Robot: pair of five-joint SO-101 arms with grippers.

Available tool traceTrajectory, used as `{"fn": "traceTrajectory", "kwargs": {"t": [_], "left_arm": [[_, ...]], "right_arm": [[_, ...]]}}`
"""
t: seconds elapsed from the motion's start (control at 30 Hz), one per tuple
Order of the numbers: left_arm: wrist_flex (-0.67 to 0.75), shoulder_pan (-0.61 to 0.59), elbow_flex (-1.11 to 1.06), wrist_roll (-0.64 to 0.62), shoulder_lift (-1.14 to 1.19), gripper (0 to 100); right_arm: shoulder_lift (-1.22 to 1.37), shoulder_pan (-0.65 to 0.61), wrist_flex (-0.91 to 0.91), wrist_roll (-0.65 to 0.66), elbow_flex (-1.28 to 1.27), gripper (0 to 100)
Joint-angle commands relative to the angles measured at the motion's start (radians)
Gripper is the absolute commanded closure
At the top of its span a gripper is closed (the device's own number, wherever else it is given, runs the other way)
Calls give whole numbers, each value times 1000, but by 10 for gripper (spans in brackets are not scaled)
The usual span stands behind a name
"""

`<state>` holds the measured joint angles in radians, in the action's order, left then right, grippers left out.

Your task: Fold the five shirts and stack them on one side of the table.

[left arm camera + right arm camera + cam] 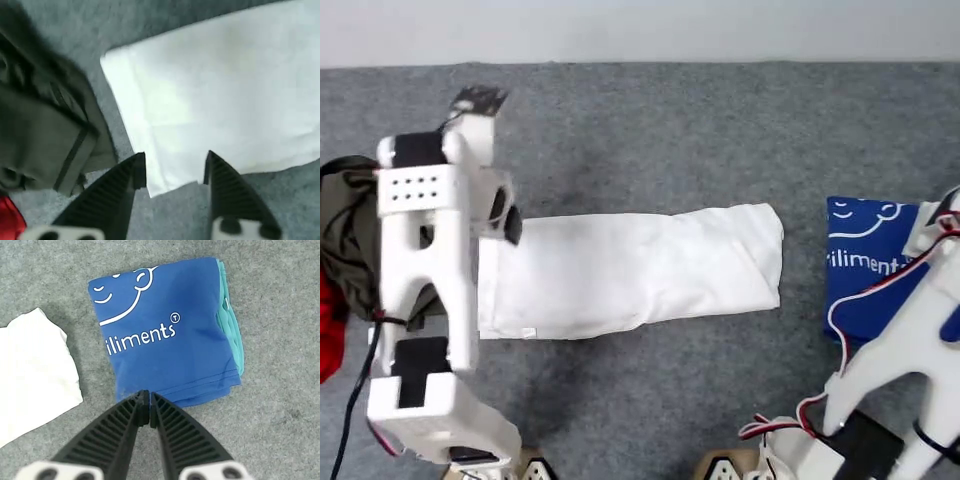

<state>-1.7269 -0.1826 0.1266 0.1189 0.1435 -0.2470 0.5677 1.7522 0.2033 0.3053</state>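
Grey felt covered the table (pixel 670 130) in the high view. A white shirt (pixel 630 270), folded into 1 long band, lay across the table's middle, running left to right. The left arm (pixel 425 260) stood over the band's left end. At the table's left edge an olive shirt (pixel 345 230) lay crumpled, with a red shirt (pixel 328 330) just beside it on the near side. A folded blue shirt (pixel 870 265) lay at the right edge, apart from the white band's right end with bare felt between them. The right arm (pixel 900 350) hid part of it.

In the left wrist view, the left gripper (pixel 175 160) hung with its 2 fingers spread and nothing between them, over the short end of the white shirt. The olive shirt lay near that end, with a strip of felt between, and a bit of red showed past it.

In the right wrist view, the right gripper (pixel 150 397) had its fingers pressed together and empty, tips at the blue shirt's hem. A teal shirt (pixel 232 330) lay under the blue one, showing along 1 side. A corner of the white shirt lay nearby, not touching the blue.
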Motion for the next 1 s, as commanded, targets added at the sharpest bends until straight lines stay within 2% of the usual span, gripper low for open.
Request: {"fn": "traceTrajectory", "kwargs": {"t": [0.0, 0.37, 0.6, 0.83, 0.97], "left_arm": [[81, -20, -84, -3, -61, 776], [356, -66, -337, 8, -57, 754], [381, -127, -308, 38, 94, 756], [376, -77, -251, 29, 230, 760], [387, -52, -248, -5, 304, 837]], "right_arm": [[-38, 8, 38, -12, 44, 989], [-38, 10, 38, -12, 44, 989], [-70, 10, 38, -12, 44, 989], [-71, 10, 38, -12, 44, 989], [-73, 10, 38, -11, 44, 989]]}}
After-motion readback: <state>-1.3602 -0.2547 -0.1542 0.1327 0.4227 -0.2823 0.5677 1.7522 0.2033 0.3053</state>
